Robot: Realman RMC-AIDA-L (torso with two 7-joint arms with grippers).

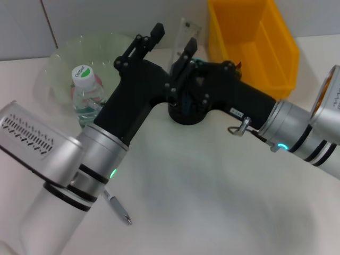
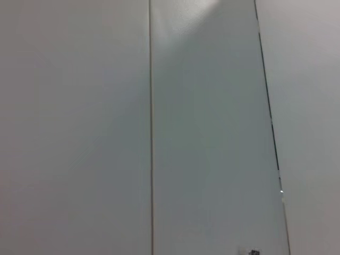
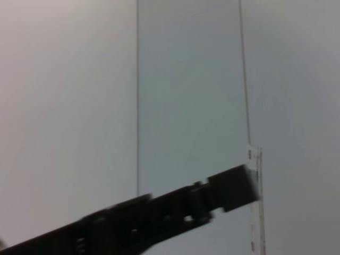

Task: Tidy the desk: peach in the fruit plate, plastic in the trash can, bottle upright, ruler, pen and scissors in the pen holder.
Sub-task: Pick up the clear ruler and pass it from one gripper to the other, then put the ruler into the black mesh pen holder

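Observation:
My right gripper (image 1: 186, 52) is shut on a clear ruler (image 1: 189, 31) that stands upright above the black pen holder (image 1: 187, 113). In the right wrist view one black finger (image 3: 229, 189) presses the ruler (image 3: 256, 212); its lower end is hidden. My left gripper (image 1: 151, 36) is raised beside it, pointing at the back wall. A clear bottle (image 1: 86, 91) with a white cap stands upright in front of the pale green fruit plate (image 1: 64, 58). A silver pen (image 1: 118, 208) lies on the table near my left arm. Peach, plastic and scissors are out of view.
The yellow trash can (image 1: 255, 42) stands at the back right, close behind the right wrist. Both arms cross the middle of the white table (image 1: 212, 191). The left wrist view shows only the white wall panels (image 2: 202, 127).

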